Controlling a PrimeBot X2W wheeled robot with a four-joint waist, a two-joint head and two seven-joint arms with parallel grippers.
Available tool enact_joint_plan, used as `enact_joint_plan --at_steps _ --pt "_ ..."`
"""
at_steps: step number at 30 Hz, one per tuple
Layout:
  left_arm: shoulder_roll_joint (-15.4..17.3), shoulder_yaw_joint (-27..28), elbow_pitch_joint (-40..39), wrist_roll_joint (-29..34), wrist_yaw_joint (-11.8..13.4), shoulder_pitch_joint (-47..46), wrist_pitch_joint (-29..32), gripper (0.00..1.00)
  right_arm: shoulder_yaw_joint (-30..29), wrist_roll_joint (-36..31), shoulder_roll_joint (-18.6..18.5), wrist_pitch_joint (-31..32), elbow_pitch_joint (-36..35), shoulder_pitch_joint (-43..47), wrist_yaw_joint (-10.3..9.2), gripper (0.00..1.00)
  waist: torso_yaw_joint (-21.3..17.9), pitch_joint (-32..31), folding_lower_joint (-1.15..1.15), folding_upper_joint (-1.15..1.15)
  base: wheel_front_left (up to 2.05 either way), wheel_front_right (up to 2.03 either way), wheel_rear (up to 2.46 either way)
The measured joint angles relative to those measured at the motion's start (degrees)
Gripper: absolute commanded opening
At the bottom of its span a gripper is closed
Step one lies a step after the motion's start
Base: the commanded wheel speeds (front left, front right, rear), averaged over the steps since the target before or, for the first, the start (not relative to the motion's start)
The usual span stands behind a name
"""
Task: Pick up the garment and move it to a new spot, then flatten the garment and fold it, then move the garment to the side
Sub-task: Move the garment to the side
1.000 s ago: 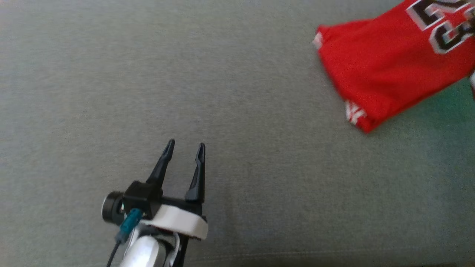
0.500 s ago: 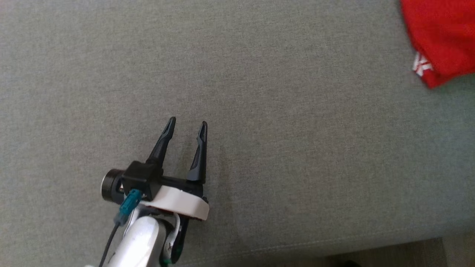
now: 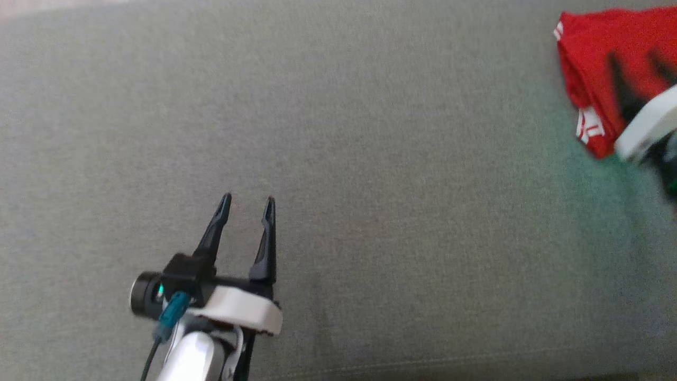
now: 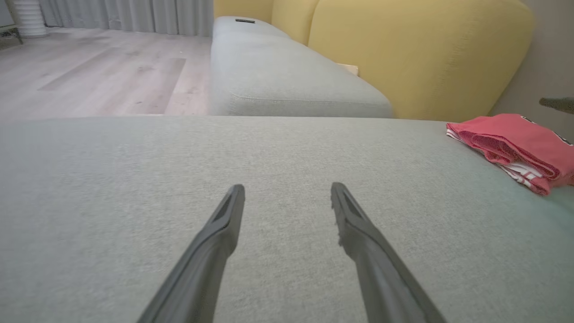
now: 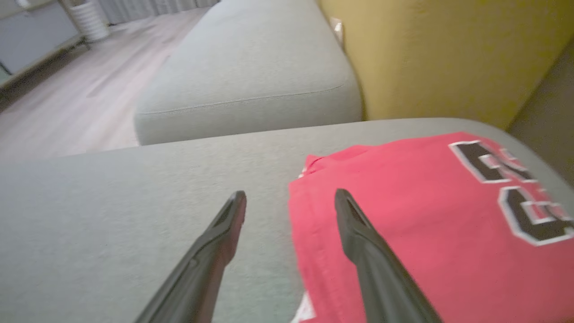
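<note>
Red jersey (image 3: pixel 587 63) folded aside on sofa seat (image 3: pixel 370 159); left hand (image 3: pixel 248 198), right hand (image 5: pixel 290 195) spread, empty; likely last step: lift right hand clear.

Folded red garment (image 3: pixel 584 55), black numerals up, lies flat on grey cushion (image 3: pixel 370 159).

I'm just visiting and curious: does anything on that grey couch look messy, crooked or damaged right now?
Nothing stands out. The red jersey lies folded in a flat, tidy stack near the right end of the grey cushion, with white trim showing at its corner. No tears or stains are visible.
</note>
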Motion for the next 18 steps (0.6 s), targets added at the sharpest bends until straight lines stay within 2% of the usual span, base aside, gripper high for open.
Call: enact_joint_plan --at_steps 5,6,10,15,18 --pt "-0.02 1.92 -0.07 0.42 0.34 3.72 0.01 1.00 0.99 0.54 6.00 -5.15 -0.94 7.56 0.00 1.00 1.37 -5.02 0.00 0.00 0.00 0.00 0.00" --pt "-0.02 1.92 -0.07 0.42 0.34 3.72 0.01 1.00 0.99 0.54 6.00 -5.15 -0.94 7.56 0.00 1.00 1.37 -5.02 0.00 0.00 0.00 0.00 0.00" --pt "0.00 4.30 -0.11 0.42 0.96 7.21 0.01 1.00 2.14 -0.86 9.68 -11.87 -1.80 13.43 -0.01 1.00 2.24 -8.92 0.00 0.00 0.00 0.00 0.00" --pt "0.02 7.03 -0.49 0.41 1.79 11.87 0.01 1.00 1.26 -10.06 14.00 -16.12 -1.93 22.13 0.00 1.00 2.84 -13.43 0.00 0.00 0.00 0.00 0.00" --pt "0.10 8.42 -1.71 0.38 2.12 14.24 0.01 1.00 -5.49 -17.92 17.09 -16.27 -9.32 28.69 0.00 1.00 2.92 -15.54 0.00 0.00 0.00 0.00 0.00"
